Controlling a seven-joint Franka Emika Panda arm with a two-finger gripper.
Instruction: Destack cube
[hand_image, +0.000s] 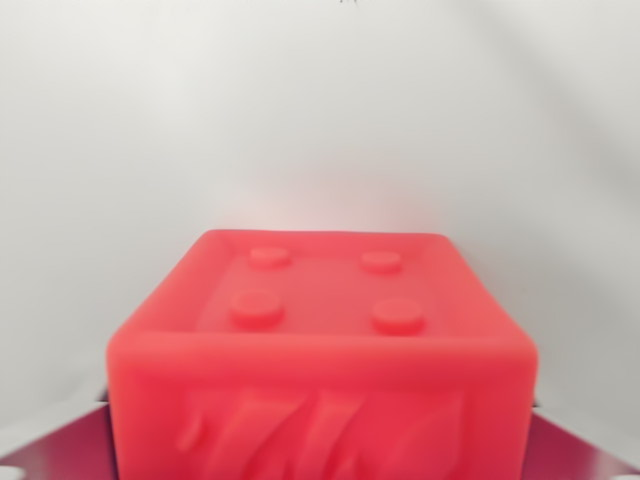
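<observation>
Wrist view: red cube (320, 350) looming near and central, pincer state untellable, destacking seemingly under way, unconfirmed.

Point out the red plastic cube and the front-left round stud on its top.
Red plastic cube (320, 415): wrist view, middle of its ridged front face.
Front-left round stud (256, 305): wrist view, centre of the stud's flat top.
</observation>
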